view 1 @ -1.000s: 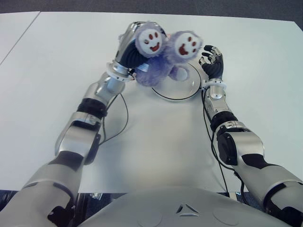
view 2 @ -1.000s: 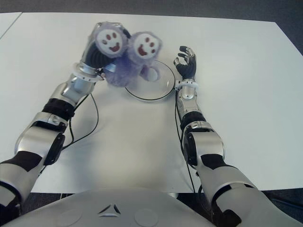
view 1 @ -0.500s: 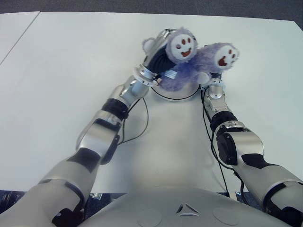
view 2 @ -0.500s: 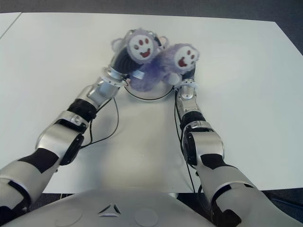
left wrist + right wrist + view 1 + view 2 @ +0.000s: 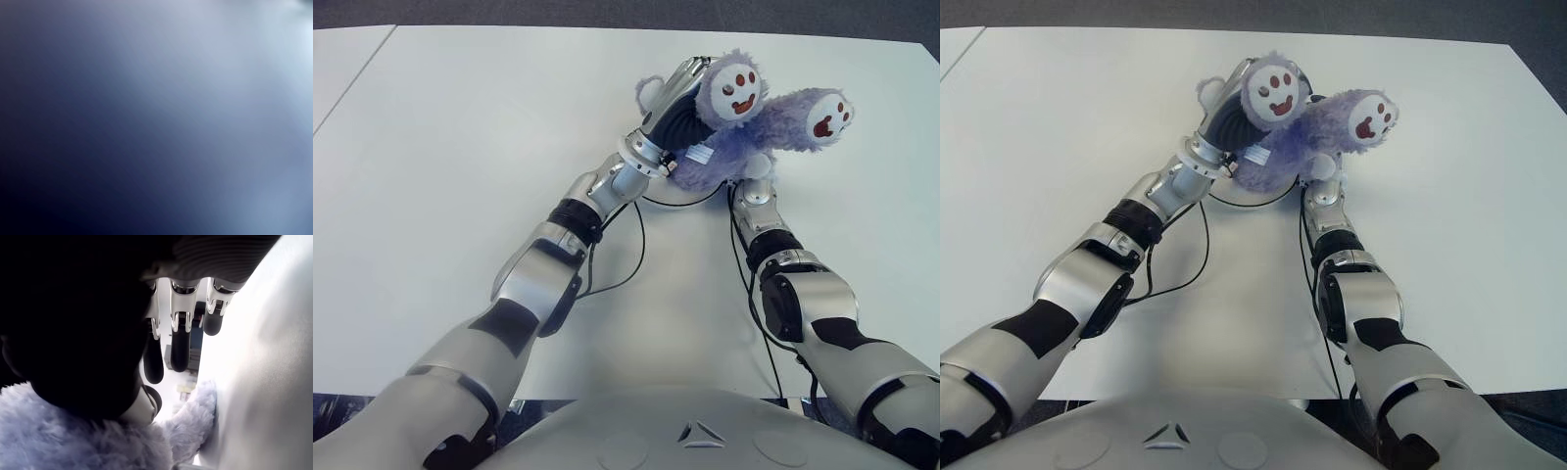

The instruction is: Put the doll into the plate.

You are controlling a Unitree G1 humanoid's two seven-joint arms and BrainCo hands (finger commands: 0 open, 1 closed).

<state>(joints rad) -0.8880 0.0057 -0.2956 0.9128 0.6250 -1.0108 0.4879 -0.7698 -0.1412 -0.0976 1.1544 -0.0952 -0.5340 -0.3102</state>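
My left hand point(image 5: 680, 103) grips the purple doll point(image 5: 744, 142) at upper centre, over the mostly hidden plate point(image 5: 680, 199). Right hand point(image 5: 178, 340) behind it, fingers extended, holding nothing. Risk I judge: releasing now drapes a leg over the rim.

Left eye view: looking forward and down from the head, taking in the white table point(image 5: 460, 147) and both arms.
Right eye view: facing the same way from slightly to the side, sharing the table, arms and purple doll point(image 5: 1302, 137).
Left wrist view: sitting so close that only a blue-grey blur is showing.
Right wrist view: looking closely along the right hand point(image 5: 178, 328), with doll fur filling the near edge.
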